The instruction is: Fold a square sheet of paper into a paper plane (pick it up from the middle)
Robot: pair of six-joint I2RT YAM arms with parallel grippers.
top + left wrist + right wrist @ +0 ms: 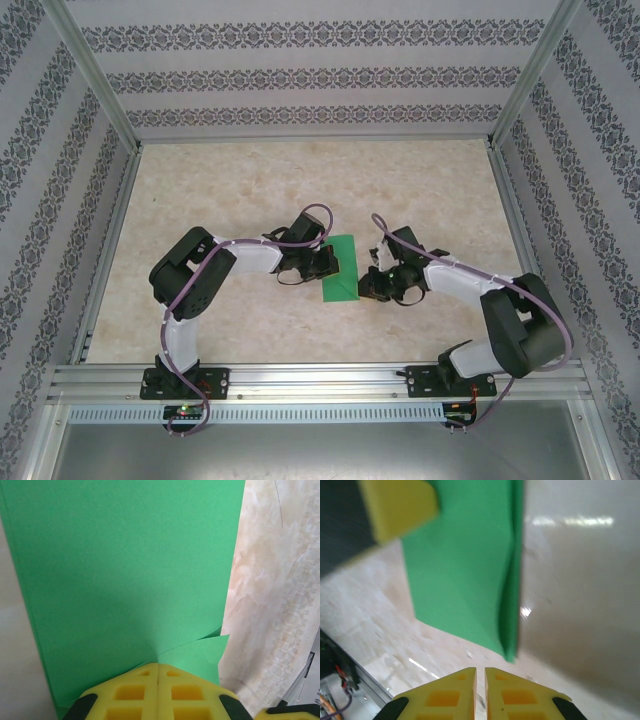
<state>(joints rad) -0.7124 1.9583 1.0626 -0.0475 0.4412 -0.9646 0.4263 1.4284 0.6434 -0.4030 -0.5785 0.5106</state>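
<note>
The square sheet of paper [342,268] is bright green and lies folded into a narrow rectangle at mid-table. Up close, its top layer [130,570] sits slightly off the lower layer at the near right corner. My left gripper [332,262] is at its left edge, shut, with the yellow fingertips [158,666] pinching the paper. My right gripper [369,285] hovers just off the sheet's lower right corner [510,652]. Its jaws [480,671] stand a thin slit apart with nothing between them. No paper plane shape shows.
The marble-patterned tabletop [300,180] is bare around the sheet. Aluminium frame rails [300,378] run along the near edge, and patterned walls [320,70] close in the back and sides. One yellow finger [397,505] of the left gripper is visible at the top left of the right wrist view.
</note>
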